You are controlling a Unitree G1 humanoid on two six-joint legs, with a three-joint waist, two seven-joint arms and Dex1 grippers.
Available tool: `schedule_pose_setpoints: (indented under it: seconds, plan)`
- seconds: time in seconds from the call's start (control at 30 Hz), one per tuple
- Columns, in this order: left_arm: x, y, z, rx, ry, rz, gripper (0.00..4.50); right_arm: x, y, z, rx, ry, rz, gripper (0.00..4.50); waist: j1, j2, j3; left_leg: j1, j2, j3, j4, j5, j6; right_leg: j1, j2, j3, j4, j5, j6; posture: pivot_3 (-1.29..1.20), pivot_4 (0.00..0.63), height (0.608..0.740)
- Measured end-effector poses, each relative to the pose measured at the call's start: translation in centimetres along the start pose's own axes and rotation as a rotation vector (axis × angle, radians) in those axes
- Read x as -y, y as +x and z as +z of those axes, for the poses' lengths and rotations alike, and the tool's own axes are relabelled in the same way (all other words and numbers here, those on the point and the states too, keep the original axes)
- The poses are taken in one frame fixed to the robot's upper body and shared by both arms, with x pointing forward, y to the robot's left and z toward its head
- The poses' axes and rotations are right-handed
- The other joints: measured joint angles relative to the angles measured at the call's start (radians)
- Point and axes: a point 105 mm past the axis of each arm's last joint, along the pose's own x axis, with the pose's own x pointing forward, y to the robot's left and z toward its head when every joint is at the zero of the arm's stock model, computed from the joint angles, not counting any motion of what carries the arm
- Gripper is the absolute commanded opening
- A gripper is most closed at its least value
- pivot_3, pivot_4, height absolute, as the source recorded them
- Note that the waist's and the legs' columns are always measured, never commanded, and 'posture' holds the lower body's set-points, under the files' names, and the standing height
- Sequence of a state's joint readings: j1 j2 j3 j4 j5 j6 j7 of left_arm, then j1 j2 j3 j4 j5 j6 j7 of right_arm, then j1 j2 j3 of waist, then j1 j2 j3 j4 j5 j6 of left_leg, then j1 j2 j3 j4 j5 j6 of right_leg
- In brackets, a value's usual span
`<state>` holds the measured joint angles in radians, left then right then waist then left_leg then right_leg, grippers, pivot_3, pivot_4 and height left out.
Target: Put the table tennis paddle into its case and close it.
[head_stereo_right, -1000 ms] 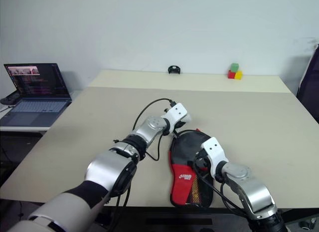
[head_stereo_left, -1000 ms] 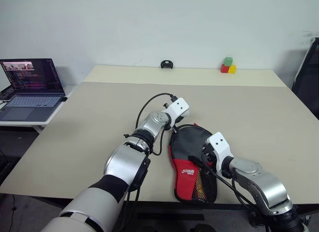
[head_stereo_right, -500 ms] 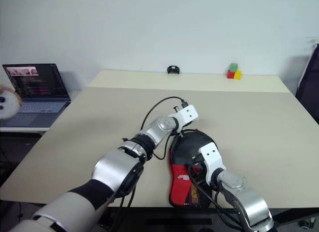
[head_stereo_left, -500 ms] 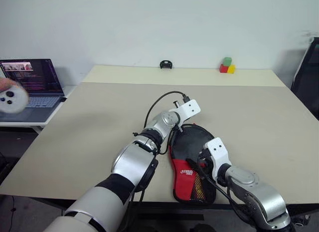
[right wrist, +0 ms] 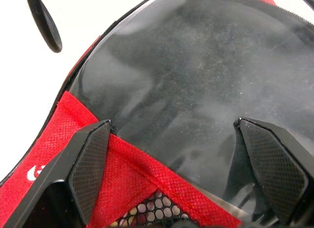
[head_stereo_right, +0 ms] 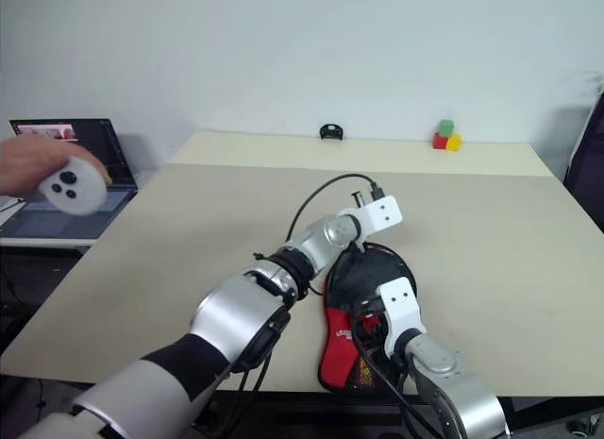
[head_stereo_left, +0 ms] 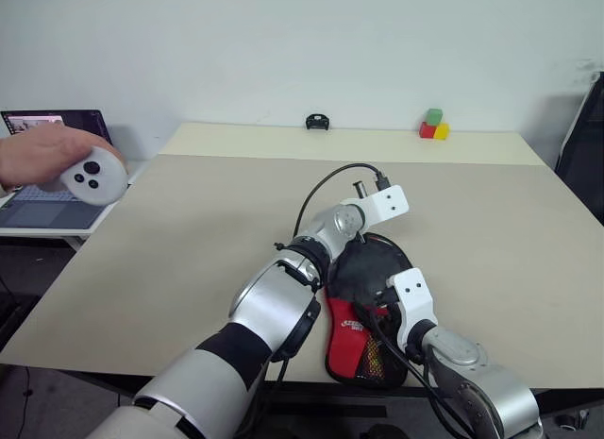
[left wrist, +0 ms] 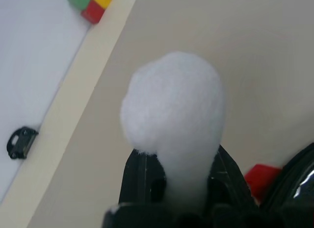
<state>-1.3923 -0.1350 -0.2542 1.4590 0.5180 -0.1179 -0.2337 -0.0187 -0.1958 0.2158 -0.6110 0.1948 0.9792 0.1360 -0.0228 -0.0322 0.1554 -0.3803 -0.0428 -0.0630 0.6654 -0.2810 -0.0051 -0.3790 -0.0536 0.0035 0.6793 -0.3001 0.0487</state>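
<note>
One step appears done: the paddle (right wrist: pixel 196 86) lies in the case (head_stereo_left: pixel 357 330); zipping appears outstanding. Left end effector (left wrist: pixel 176 189) is clamped on something white; right end effector (right wrist: pixel 181 164) is spread wide, empty.

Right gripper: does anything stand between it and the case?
Nothing visible does. The right gripper is open and close over the case, with its fingers on either side of the case's black and red fabric.

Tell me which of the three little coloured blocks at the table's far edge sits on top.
The green block: it sits atop the red block and yellow block.
</note>
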Motion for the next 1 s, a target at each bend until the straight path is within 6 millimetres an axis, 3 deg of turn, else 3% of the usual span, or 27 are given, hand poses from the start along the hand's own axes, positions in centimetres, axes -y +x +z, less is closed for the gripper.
schedule_pose_setpoints:
  seconds: [0.37, 0.57, 0.67, 0.87, 1.0]
  plan:
    - [1.2, 0.2, 0.7, 0.004, 0.199, -0.052, 0.26, -0.2, -0.2, -0.2, 0.000, 0.012, -0.021, 4.50, 0.006, 0.000, 0.000, 0.000, 0.000, -0.001, -0.001, 0.000, 0.000, 0.000, 0.000, -0.002, -0.001, 0.000, 0.000, 0.00, 0.150, 0.740]
    - [3.6, 0.0, -1.2, -0.025, 0.210, -0.175, 0.26, -0.7, 0.0, -0.1, 0.000, 0.010, -0.002, 4.50, -0.003, 0.000, -0.002, 0.001, 0.000, -0.001, -0.002, 0.000, 0.000, 0.000, 0.000, -0.001, -0.001, 0.000, -0.001, 0.00, 0.150, 0.740]
    - [4.0, -0.1, -2.2, -0.047, 0.196, -0.194, 1.29, -0.9, 0.1, 0.0, -0.001, 0.006, 0.005, 4.50, -0.008, 0.001, -0.002, 0.001, 0.001, -0.001, -0.002, 0.000, 0.000, 0.000, 0.000, -0.001, 0.000, 0.000, -0.001, 0.00, 0.150, 0.740]
    - [2.8, -0.3, -2.5, -0.045, 0.152, -0.155, 3.48, -0.9, 0.2, -0.1, -0.007, -0.002, 0.011, 4.50, -0.008, -0.001, -0.004, 0.001, 0.001, 0.000, -0.002, 0.000, 0.000, 0.000, 0.000, 0.000, 0.000, 0.000, -0.001, 0.00, 0.150, 0.740]
    - [2.5, -0.3, -2.3, -0.022, 0.025, -0.150, 3.48, -0.9, 0.5, 0.0, -0.014, -0.015, 0.026, 4.50, -0.011, -0.002, -0.005, 0.003, 0.001, 0.000, -0.002, 0.000, 0.000, 0.001, 0.000, 0.000, 0.000, 0.000, -0.001, 0.00, 0.150, 0.740]
